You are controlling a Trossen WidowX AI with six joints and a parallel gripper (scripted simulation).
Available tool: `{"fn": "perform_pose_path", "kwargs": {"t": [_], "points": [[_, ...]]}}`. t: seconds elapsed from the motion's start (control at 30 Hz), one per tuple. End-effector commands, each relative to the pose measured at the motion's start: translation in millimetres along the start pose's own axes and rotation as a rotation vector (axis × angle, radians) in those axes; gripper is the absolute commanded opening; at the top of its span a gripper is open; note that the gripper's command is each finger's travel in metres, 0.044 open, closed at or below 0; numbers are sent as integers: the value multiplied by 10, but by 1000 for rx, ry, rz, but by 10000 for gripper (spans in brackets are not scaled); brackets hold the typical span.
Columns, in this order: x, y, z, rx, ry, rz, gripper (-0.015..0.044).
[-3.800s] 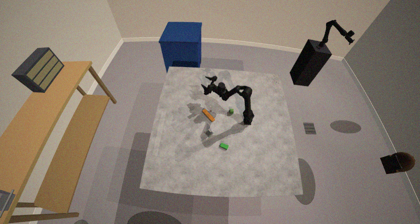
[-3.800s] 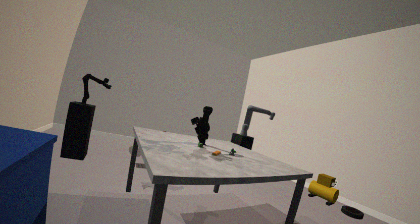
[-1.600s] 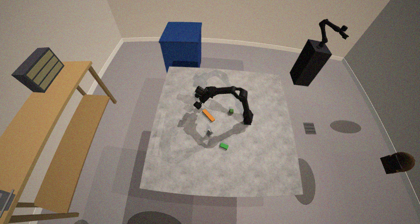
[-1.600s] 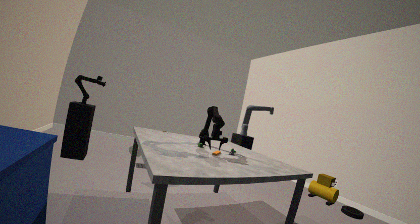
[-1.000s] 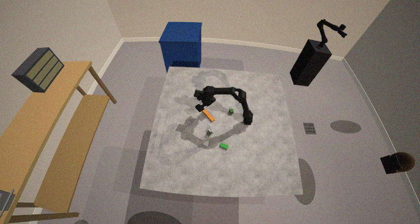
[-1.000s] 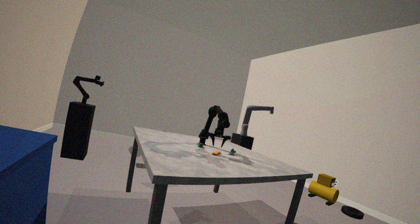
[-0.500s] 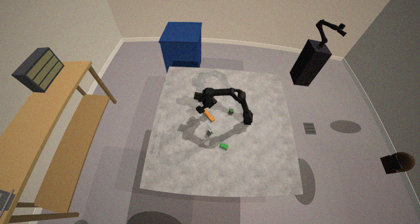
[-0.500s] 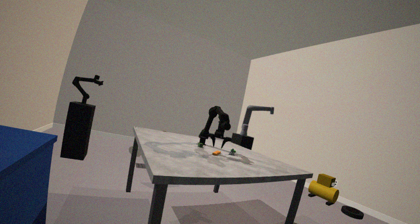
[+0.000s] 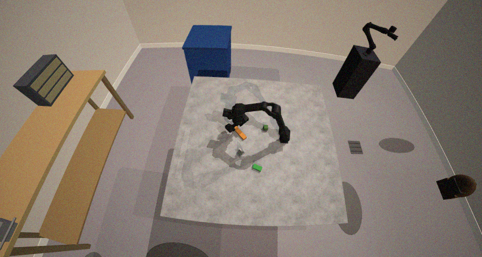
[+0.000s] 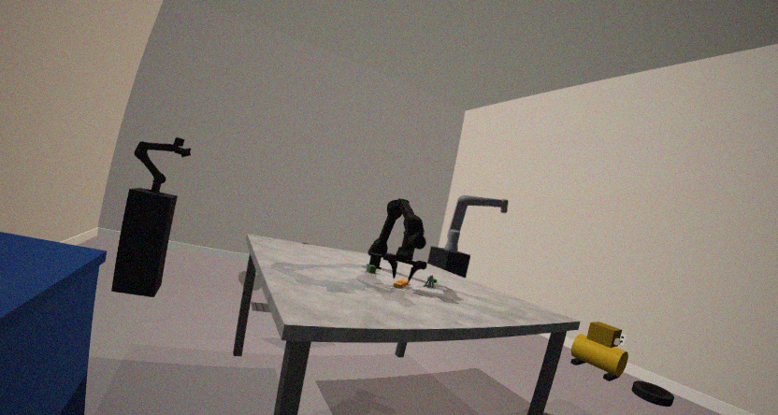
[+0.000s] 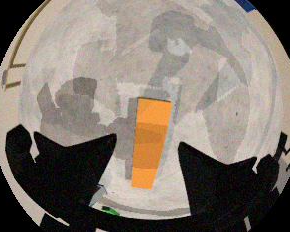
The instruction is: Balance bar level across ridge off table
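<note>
The orange bar (image 9: 240,133) (image 10: 400,283) (image 11: 155,113) lies flat on the grey mottled table (image 9: 303,191) (image 10: 348,309). My gripper (image 9: 238,125) (image 10: 402,278) (image 11: 148,142) is open and points down over the bar. In the wrist view the bar shows between the two black fingers, running lengthwise away from them, with a gap on each side. The exterior view shows the fingertips slightly above the bar. The small grey ridge (image 9: 240,151) (image 10: 429,281) (image 11: 97,195) stands apart from the bar and carries nothing. The arm partly hides the fingers in the top view.
A flat bright green block (image 9: 256,168) (image 11: 110,211) lies beyond the ridge from the bar. A small dark green cube (image 9: 265,127) (image 10: 370,269) lies near the arm's base. A blue cabinet (image 9: 210,58) stands behind the table, and a wooden bench (image 9: 43,137) stands to the left.
</note>
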State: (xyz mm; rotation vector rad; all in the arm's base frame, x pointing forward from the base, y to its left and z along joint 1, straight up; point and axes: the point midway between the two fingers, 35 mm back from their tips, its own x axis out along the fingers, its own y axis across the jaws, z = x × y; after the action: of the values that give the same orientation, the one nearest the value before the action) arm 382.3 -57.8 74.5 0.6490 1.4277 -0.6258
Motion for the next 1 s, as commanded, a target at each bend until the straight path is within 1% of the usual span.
{"fn": "perform_pose_path", "kwargs": {"t": [0.0,0.27,0.87,0.97], "points": [[99,-15,-13,3,8,-9,315],[219,-18,-17,3,8,-9,315],[221,-18,-17,3,8,-9,315],[206,-15,-18,0,8,-6,236]]}}
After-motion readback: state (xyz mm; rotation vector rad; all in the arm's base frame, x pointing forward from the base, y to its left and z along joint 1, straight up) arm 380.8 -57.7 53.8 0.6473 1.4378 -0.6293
